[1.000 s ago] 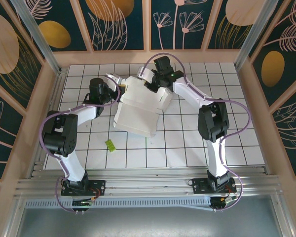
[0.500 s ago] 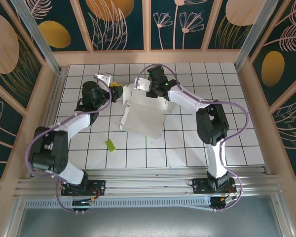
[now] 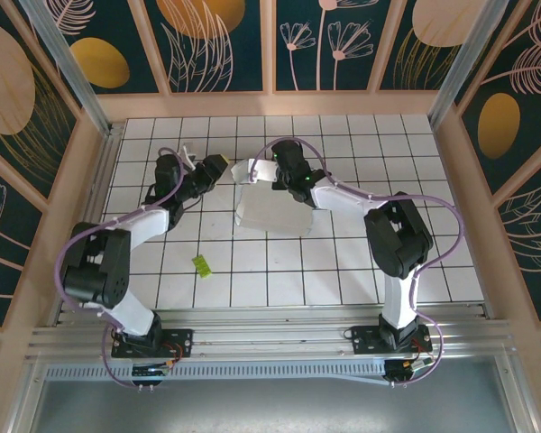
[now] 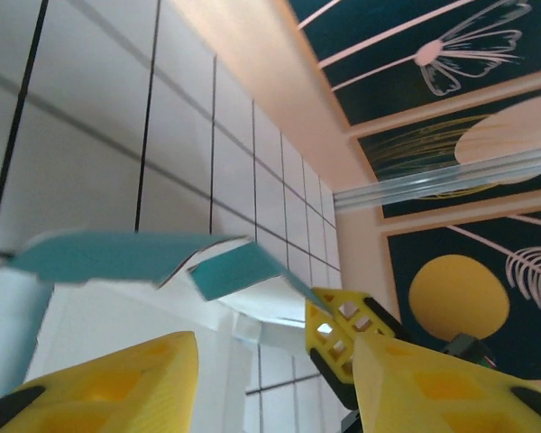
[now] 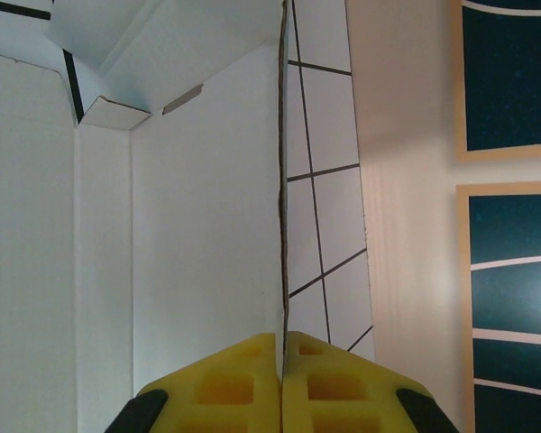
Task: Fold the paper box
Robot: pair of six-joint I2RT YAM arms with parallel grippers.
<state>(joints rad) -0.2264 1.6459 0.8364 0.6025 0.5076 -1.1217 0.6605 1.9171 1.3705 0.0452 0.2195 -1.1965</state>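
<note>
Gripping the paper box (image 3: 270, 212) by a thin upright wall with the right tool (image 5: 281, 347), both yellow pads (image 5: 225, 388) pressed together on the card edge. Standing partly opened on the far middle of the tiled worktop (image 3: 343, 262), white inside showing, teal flap (image 4: 117, 257) lifted at its left end. Poised just beside that flap with the left tool (image 4: 270, 338), jaws apart and holding nothing, well apart from the yellow-green scrap (image 3: 200, 263) lying nearer the arm bases.
</note>
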